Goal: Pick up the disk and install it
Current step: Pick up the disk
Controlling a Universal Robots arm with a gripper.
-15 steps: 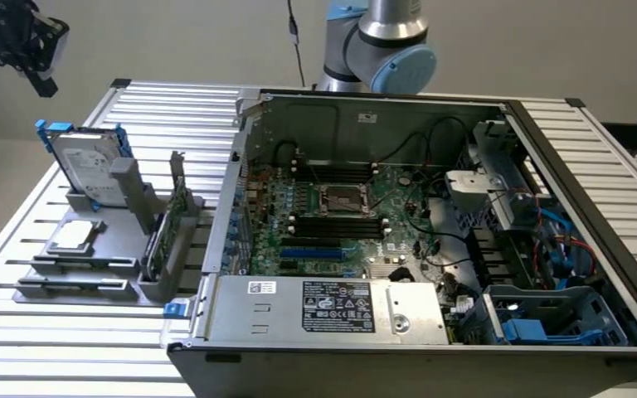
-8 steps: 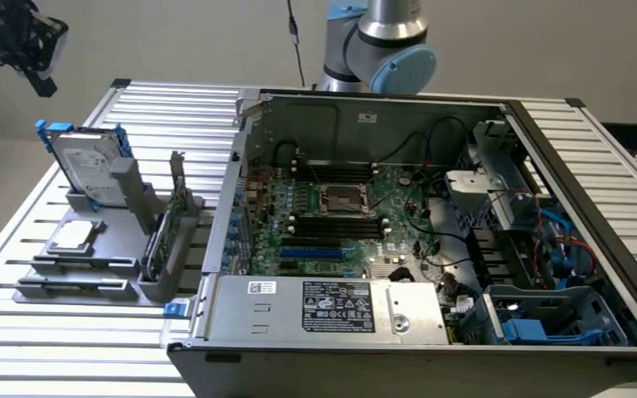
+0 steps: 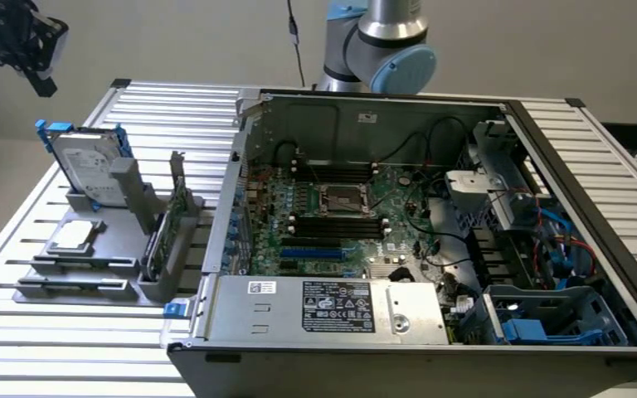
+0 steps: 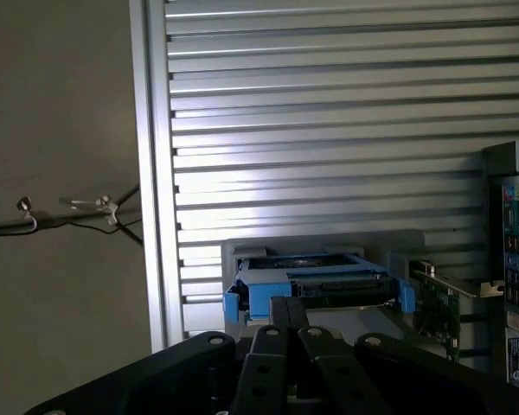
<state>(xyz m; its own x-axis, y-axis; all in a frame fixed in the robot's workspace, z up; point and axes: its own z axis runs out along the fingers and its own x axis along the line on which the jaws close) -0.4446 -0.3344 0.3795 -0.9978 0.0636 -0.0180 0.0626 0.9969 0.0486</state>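
Observation:
The disk (image 3: 84,163) is a silver-grey hard drive with a white label and blue rails. It stands on edge in a grey holder (image 3: 97,249) at the exterior view's left. My gripper (image 3: 43,84) hangs high above it, clear of the drive and a little further left. In the wrist view, the disk (image 4: 316,281) is seen edge-on, its blue rails at both ends, just beyond my gripper (image 4: 290,305). The two dark fingers (image 4: 279,316) sit pressed together with nothing between them.
The holder also carries a small square processor chip (image 3: 75,236) and an upright green circuit card (image 3: 162,228). An open computer case (image 3: 407,224) lies on the slatted aluminium table (image 3: 64,356), with a blue-railed drive cage (image 3: 551,319) at its near corner. Cables (image 4: 69,216) trail beside the table edge.

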